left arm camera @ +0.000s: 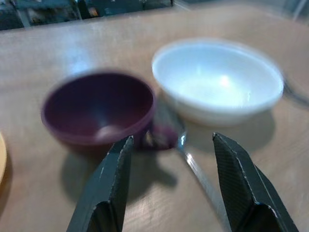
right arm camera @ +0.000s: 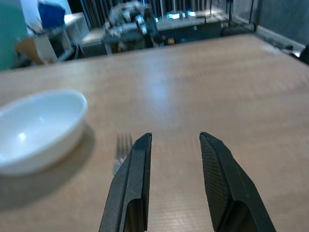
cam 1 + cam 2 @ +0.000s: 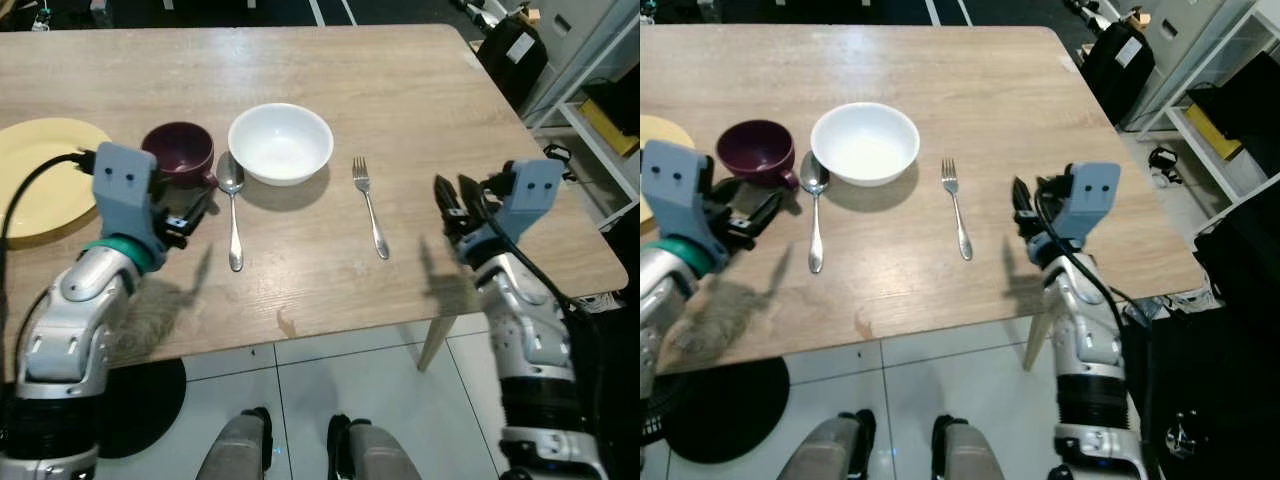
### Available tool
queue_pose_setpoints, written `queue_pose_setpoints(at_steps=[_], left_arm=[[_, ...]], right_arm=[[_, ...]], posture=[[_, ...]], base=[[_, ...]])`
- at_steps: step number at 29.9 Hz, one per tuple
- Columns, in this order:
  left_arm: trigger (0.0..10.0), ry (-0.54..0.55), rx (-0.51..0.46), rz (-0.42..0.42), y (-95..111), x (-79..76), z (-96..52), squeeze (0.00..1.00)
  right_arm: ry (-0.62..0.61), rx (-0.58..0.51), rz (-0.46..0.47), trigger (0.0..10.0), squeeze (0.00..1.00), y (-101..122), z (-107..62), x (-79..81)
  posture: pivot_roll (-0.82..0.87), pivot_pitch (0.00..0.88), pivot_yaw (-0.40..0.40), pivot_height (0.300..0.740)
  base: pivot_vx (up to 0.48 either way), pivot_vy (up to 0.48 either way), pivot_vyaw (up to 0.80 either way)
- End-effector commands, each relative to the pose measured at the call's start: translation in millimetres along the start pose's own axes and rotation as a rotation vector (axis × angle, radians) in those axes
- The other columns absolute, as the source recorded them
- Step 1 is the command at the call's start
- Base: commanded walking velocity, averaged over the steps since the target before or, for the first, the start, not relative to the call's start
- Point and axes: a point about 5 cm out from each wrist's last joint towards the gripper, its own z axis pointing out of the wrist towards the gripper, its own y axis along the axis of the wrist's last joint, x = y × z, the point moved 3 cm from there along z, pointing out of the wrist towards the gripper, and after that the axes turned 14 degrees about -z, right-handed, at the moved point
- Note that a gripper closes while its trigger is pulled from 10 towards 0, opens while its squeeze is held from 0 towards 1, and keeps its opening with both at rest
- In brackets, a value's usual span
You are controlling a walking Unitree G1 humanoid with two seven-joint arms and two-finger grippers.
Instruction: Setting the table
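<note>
A white bowl (image 3: 281, 142) sits near the middle of the wooden table (image 3: 400, 90), upright and empty. Just to its left lies a spoon (image 3: 233, 215), its bowl end beside the white bowl's rim and its handle running toward the robot. Left of the spoon stands a dark purple cup (image 3: 180, 152), upright, its small handle turned toward the spoon's bowl end and close against it; whether they touch cannot be told. Farther left a yellow plate (image 3: 35, 170) lies flat at the table's left side, apart from the cup. To the right of the white bowl, well apart from it, a fork (image 3: 370, 207) lies with its tines pointing away from the robot.

The left end effector (image 1: 170, 159) hovers low over the table just on the robot's side of the cup, its two black fingers (image 1: 108, 188) spread wide and holding nothing; through the gap the wrist view shows the cup's handle and the spoon. The left arm reaches forward with the elbow bent, the wrist angled toward the cup.

The right end effector (image 3: 452, 205) is raised above the table's near right part, to the right of the fork, fingers (image 2: 133, 181) moderately parted and empty, pointing across the table. The right forearm reaches forward from beside the table's edge.
</note>
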Motion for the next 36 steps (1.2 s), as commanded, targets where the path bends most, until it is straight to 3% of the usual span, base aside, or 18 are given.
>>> queue_pose_setpoints(at_steps=[1, 3, 5, 6, 10, 17, 19, 24, 30, 36], left_arm=[[10.0, -0.02, -0.029, -0.022, 4.3, -2.7, 4.5, 0.0], [10.0, -0.073, -0.078, -0.079, 17.9, -14.3, 25.1, 0.0], [10.0, -0.073, -0.078, -0.079, 17.9, -14.3, 25.1, 0.0], [10.0, -0.1, -0.114, -0.097, 32.1, -22.1, 43.9, 0.0], [10.0, -0.094, -0.128, -0.089, 38.6, -22.3, 52.8, 0.0], [10.0, -0.135, -0.133, -0.049, 45.0, -22.3, 54.2, 0.0], [10.0, -0.151, -0.163, -0.025, 59.6, -15.1, 55.8, 0.0], [10.0, -0.144, -0.185, -0.024, 64.0, -14.7, 56.6, 0.0], [10.0, -0.095, -0.179, -0.004, 42.7, -17.8, 43.2, 0.0], [10.0, -0.068, -0.18, -0.001, 39.2, -16.0, 38.8, 0.0]], right_arm=[[-0.032, -0.041, 0.016, 10.0, 0.0, 8.9, 0.1, -7.4], [-0.047, -0.103, 0.054, 10.0, 0.0, 26.9, 9.6, -9.9], [-0.047, -0.103, 0.054, 10.0, 0.0, 26.9, 9.6, -9.9], [-0.039, -0.16, 0.068, 10.0, 0.0, 44.3, 19.4, -6.9], [-0.029, -0.18, 0.069, 10.0, 0.0, 50.6, 22.1, -3.3], [-0.033, -0.171, 0.067, 10.0, 0.0, 47.3, 20.0, -3.0], [-0.045, -0.163, 0.035, 10.0, 0.0, 45.2, 17.4, -4.5], [-0.047, -0.172, -0.012, 10.0, 0.0, 49.5, 16.7, -6.8], [-0.089, -0.16, -0.059, 10.0, 0.0, 47.8, 11.9, -12.3], [-0.104, -0.157, -0.065, 10.0, 0.0, 47.3, 10.4, -15.4]], posture=[[0.09, 0.011, -0.018, 0.74], [0.08, 0.0, -0.013, 0.74], [0.08, 0.0, -0.013, 0.74], [0.09, 0.0, -0.002, 0.74], [0.1, 0.0, -0.002, 0.74], [0.11, 0.0, -0.003, 0.74], [0.1, 0.0, -0.004, 0.74], [0.09, 0.0, -0.007, 0.74], [0.06, 0.0, -0.02, 0.74], [0.06, 0.0, -0.017, 0.74]], base=[[0.0, 0.0, 0.0], [0.0, 0.0, 0.0], [0.0, 0.0, 0.0], [0.0, 0.0, 0.0], [0.0, 0.0, 0.0], [0.0, 0.0, 0.0], [0.0, 0.0, 0.0], [0.0, 0.0, 0.0], [0.0, 0.0, 0.0], [0.0, 0.0, 0.0]])
